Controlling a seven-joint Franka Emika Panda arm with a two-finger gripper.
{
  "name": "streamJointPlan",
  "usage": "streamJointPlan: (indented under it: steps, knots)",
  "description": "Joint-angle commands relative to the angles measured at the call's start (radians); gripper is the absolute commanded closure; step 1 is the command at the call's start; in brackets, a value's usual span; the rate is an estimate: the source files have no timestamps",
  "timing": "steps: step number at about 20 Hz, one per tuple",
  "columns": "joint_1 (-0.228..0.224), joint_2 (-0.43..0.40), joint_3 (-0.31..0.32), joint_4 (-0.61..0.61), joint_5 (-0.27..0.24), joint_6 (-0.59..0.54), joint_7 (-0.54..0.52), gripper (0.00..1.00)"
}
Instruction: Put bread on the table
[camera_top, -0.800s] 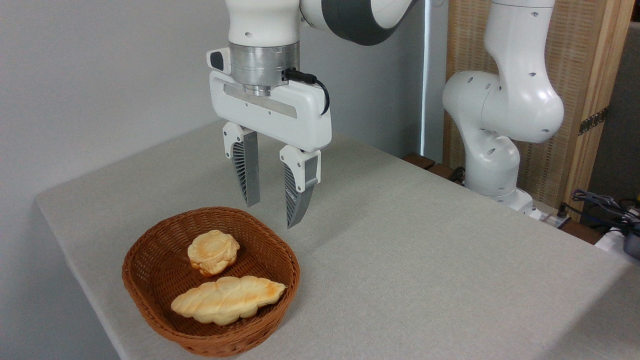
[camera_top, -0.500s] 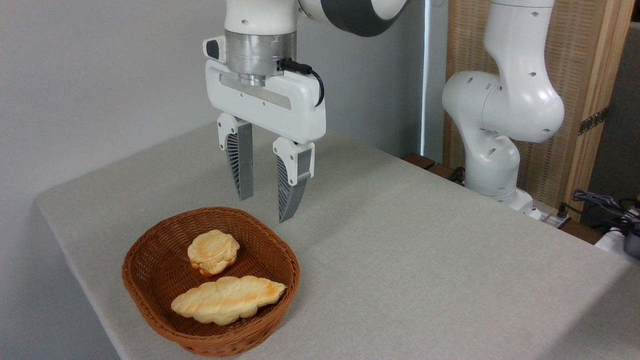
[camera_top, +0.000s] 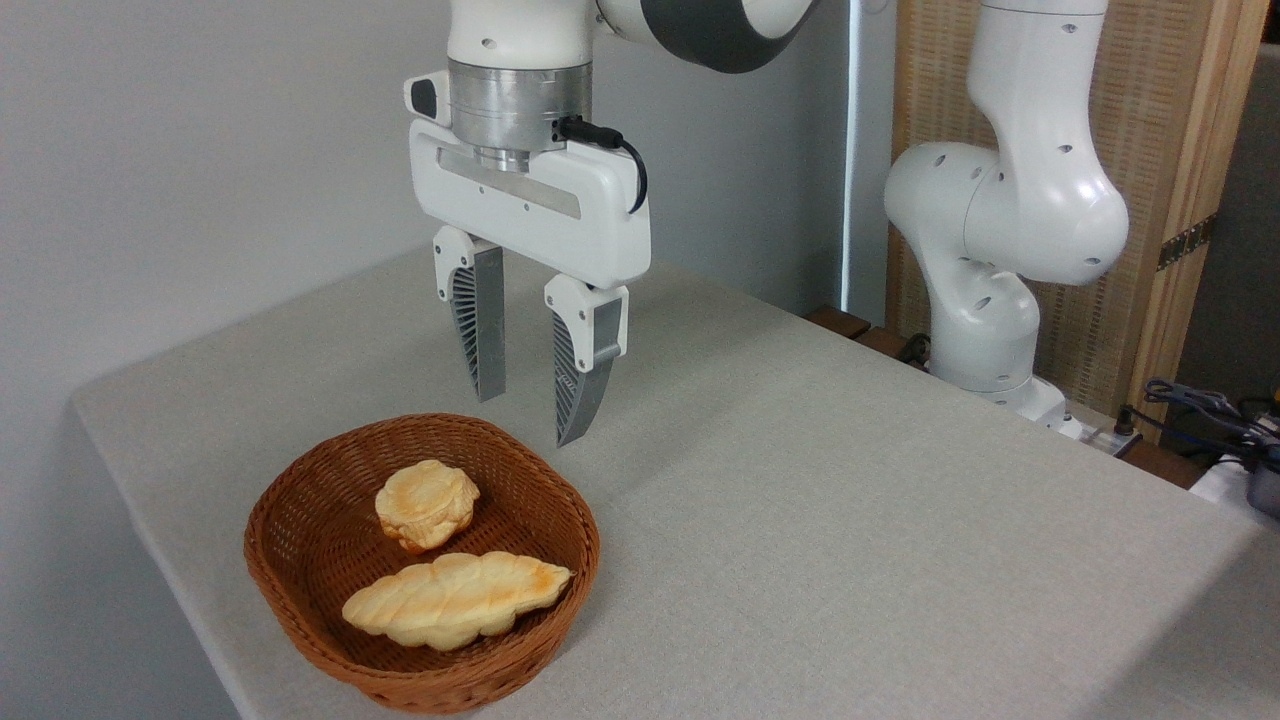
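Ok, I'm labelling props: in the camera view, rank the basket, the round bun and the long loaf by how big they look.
Largest to smallest:
1. basket
2. long loaf
3. round bun
All sit about equally near the camera, so the order is safe.

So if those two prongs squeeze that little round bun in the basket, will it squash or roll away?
The bread looks lumpy with a flattish toasted top, so it probably would not roll far. It appears small and likely light. It lies against the sloping basket wall, so a push might only nudge it. Whether it squashes under the open gripper cannot be told.
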Motion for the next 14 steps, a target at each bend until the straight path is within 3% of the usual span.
streamJointPlan:
  steps: [1, 9, 11, 14]
  knots:
    - [0.008, 0.005, 0.000, 0.016, -0.011, -0.017, 0.034, 0.00]
    - [0.000, 0.013, -0.002, 0.003, -0.035, 0.058, 0.034, 0.00]
    - [-0.017, 0.030, -0.002, -0.004, -0.067, 0.105, 0.036, 0.00]
    - [-0.060, 0.068, -0.005, -0.023, -0.067, 0.182, 0.039, 0.00]
